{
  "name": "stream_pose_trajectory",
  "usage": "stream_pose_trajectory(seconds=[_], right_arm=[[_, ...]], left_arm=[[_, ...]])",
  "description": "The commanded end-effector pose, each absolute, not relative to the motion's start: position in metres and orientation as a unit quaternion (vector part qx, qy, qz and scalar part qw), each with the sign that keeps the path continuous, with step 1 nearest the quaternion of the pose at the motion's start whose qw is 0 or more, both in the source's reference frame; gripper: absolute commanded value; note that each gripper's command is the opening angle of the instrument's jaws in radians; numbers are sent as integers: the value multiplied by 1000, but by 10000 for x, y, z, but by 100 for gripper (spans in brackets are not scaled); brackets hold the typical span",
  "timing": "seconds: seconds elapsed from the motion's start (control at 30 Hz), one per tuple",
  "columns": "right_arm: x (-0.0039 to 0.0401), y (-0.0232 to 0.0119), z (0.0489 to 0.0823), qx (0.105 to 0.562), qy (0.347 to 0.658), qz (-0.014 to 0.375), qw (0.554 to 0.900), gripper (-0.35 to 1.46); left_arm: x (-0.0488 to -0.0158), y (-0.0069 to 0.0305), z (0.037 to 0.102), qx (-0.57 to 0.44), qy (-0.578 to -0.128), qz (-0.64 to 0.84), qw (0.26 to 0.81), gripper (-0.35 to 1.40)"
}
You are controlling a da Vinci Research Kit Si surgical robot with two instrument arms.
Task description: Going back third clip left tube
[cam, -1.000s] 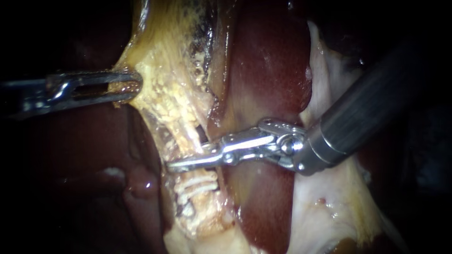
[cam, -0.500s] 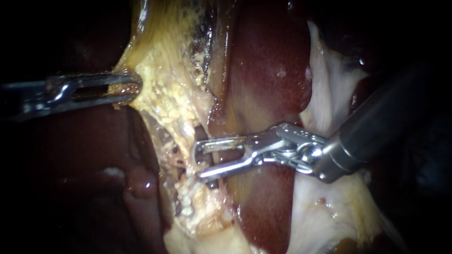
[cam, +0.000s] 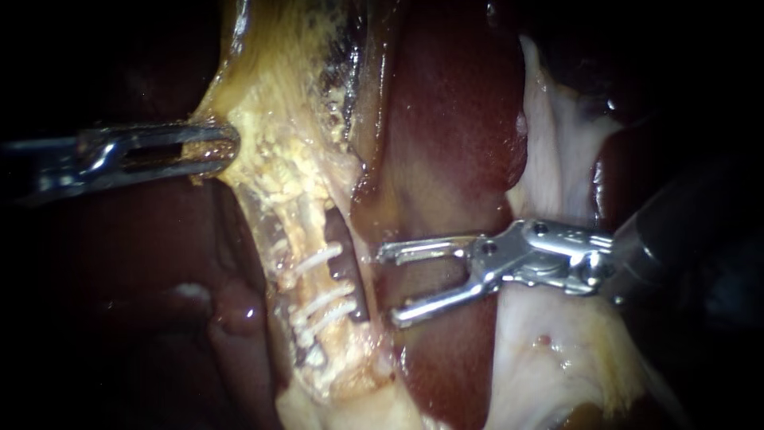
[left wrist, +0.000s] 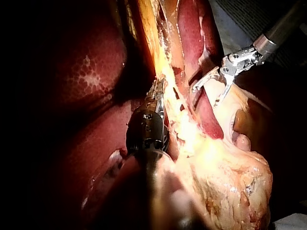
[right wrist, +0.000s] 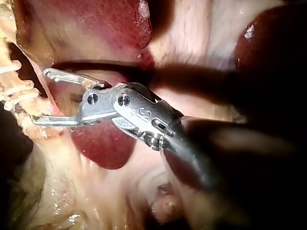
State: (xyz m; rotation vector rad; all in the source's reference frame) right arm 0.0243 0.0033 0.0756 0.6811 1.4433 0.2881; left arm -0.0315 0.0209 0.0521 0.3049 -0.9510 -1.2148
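The right instrument (cam: 390,287), jaws wide open and empty, sits just right of three white clips (cam: 320,301) on the tube (cam: 298,237); the left instrument (cam: 227,147) clamps yellow tissue (cam: 267,163).

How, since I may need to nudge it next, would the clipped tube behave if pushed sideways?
Probably floppy: the clipped tube is a thin strand, straight only where the left instrument, shut on the yellow tissue, pulls it taut. Likely slippery: its surface glistens wetly. Possibly fragile beside the clips, so the right instrument, jaws open, should push gently.
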Motion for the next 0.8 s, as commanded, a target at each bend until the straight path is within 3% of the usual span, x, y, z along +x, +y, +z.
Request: stream_pose_trajectory(seconds=[0.03, 0.33, 0.8], right_arm=[[237, 38, 751, 297, 644, 122, 695, 60], [209, 62, 718, 258, 645, 101, 712, 60], [206, 60, 715, 250, 648, 91, 714, 60]], left_arm=[[-315, 209, 521, 136, -428, -547, 706, -35], [-322, 204, 527, 139, -430, -545, 707, -35], [-368, 196, 593, 154, -411, -531, 725, -35]])
